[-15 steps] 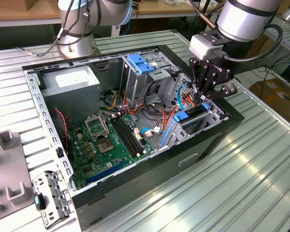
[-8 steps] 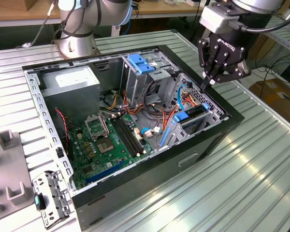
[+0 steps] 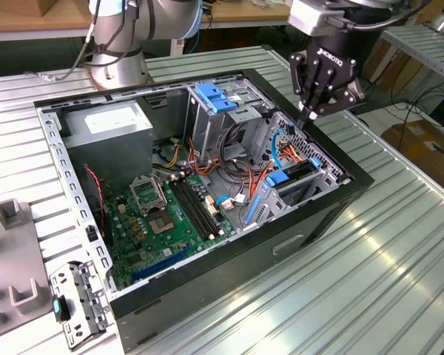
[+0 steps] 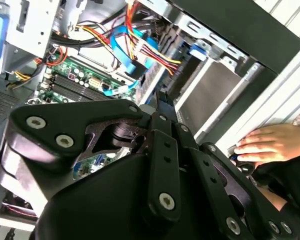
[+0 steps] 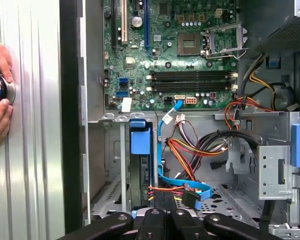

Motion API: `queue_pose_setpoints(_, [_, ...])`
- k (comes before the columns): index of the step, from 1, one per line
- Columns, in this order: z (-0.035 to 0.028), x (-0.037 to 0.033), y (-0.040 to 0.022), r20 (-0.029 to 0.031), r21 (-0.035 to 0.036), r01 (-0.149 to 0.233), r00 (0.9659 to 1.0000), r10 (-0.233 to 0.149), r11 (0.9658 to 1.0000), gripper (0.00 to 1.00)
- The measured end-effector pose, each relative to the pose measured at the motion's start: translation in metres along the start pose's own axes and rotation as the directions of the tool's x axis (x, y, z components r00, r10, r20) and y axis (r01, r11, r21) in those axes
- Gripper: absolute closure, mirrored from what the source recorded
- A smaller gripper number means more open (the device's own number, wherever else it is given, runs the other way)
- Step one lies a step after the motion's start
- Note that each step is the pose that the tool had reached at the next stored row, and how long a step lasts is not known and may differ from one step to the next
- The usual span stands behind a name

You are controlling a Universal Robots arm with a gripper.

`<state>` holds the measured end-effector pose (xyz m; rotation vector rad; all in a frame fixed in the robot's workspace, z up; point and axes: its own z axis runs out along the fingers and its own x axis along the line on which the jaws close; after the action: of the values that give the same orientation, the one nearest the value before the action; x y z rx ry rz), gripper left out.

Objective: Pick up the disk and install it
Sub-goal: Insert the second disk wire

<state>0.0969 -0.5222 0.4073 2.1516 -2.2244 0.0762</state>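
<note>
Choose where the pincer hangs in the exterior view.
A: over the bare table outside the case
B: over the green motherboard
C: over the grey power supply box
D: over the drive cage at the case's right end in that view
D: the pincer points down just above the drive cage, away from the motherboard.

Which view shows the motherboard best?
The first wrist view: the motherboard faces the camera almost square on, with its socket and memory slots unobstructed. The exterior view shows it obliquely, low in the case. In the second wrist view the pincer hides most of it, leaving a strip.
</note>
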Motion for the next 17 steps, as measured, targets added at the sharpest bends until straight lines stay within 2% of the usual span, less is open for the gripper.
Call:
queue_pose_setpoints(2, [0.0032, -0.0144, -0.0026, -0.0109, -0.0066, 0.0, 0.9999, -0.001, 1.0, 0.89])
queue_pose_setpoints(6, [0.0063, -0.0268, -0.0031, -0.0224, -0.0123, 0.001, 0.9997, -0.001, 0.9999, 0.89])
queue_pose_setpoints(7, [0.007, -0.0274, -0.0031, -0.0244, -0.0129, 0.001, 0.9997, -0.001, 0.9999, 0.89])
queue_pose_setpoints(17, [0.0071, -0.0274, -0.0031, -0.0249, -0.013, 0.001, 0.9997, -0.001, 0.9999, 0.89])
